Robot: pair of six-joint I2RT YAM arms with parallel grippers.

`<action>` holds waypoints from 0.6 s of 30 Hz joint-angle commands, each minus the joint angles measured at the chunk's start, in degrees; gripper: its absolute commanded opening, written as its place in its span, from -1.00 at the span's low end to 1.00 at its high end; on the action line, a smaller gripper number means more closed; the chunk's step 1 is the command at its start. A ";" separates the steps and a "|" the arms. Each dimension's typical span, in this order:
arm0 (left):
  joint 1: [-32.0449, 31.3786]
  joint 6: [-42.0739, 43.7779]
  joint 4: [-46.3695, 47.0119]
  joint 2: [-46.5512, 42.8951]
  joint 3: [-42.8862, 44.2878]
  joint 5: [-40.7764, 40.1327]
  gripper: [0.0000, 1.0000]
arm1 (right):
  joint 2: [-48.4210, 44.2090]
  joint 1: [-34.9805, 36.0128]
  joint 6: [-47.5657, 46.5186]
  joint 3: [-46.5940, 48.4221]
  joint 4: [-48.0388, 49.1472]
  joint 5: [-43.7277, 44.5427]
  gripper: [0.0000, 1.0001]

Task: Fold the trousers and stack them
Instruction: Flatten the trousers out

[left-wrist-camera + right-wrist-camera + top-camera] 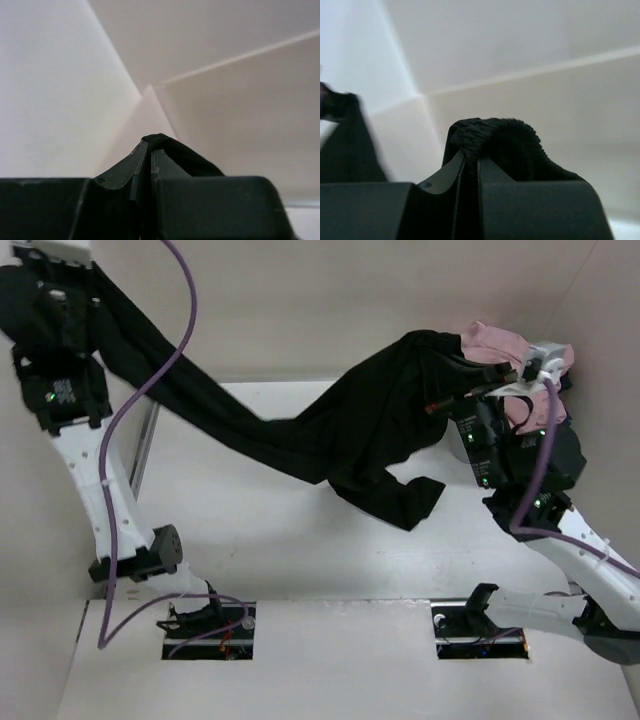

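The black trousers [330, 440] hang stretched in the air between my two grippers and sag in the middle. A loose end [405, 502] droops toward the white table [270, 560]. My left gripper [88, 278] is raised at the far left corner and is shut on one end of the trousers. In the left wrist view the cloth [187, 157] is pinched between the closed fingers of that gripper [150, 150]. My right gripper [458, 368] is raised at the far right. It is shut [471, 159] on the gathered elastic waistband [505, 137].
A dusty-pink garment [497, 340] lies bunched behind the right gripper at the far right. Beige walls close in the table on the left, back and right. A purple cable [150, 380] loops beside the left arm.
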 commanded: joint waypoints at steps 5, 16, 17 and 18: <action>-12.85 8.27 -5.06 14.28 -10.46 -1.20 -0.75 | 5.20 -14.05 12.94 -4.79 -24.85 5.88 -1.00; -19.53 11.79 -0.75 11.08 -16.69 -3.94 0.30 | 19.26 -18.28 14.81 2.59 -23.11 -1.07 -1.00; -21.55 13.10 -1.36 8.18 -18.89 -1.93 0.32 | 20.40 -18.46 14.72 3.55 -23.02 -1.42 -1.00; -24.09 14.60 -1.97 4.76 -21.95 0.52 0.35 | 21.63 -18.89 14.72 4.52 -22.76 -1.78 -1.00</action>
